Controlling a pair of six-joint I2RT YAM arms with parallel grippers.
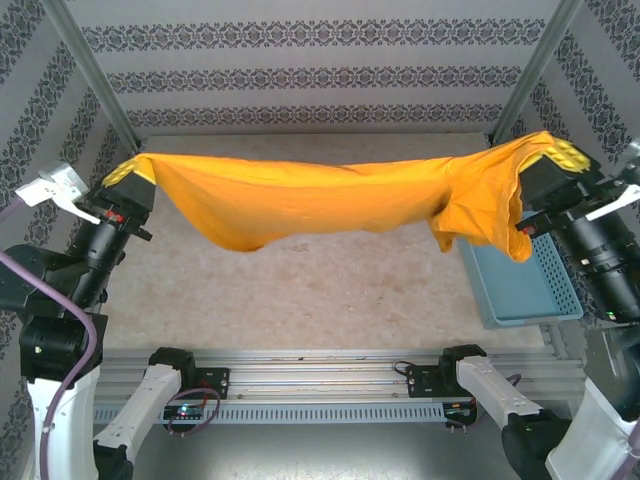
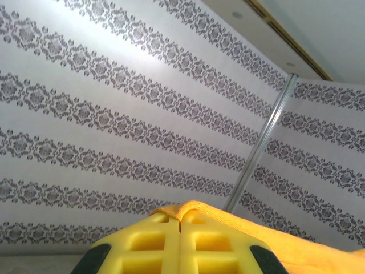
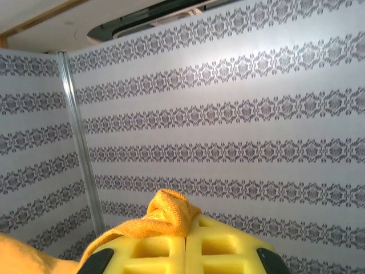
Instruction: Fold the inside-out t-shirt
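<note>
a: holding the t-shirt (image 1: 330,200) stretched in the air above the table (image 1: 330,330), is that the step in hand?

b: looks so. the left gripper (image 1: 118,172) is pinched tight on one end of the cloth, over the table's left edge. the right gripper (image 1: 562,155) is clamped on the other end, over the table's right edge, where the basket (image 1: 520,290) sits. in each wrist view a fold of orange cloth pokes out between the closed yellow pads (image 2: 154,245).

a: so how to do it well?

b: my judgement: the middle sags and the right end hangs bunched. hold both grips firm and bring the ends down level, so the cloth lands flat on the bare middle of the table and not draped over the basket. i can't tell which edge of the shirt each gripper has, so look for a twist before laying it down.
</note>
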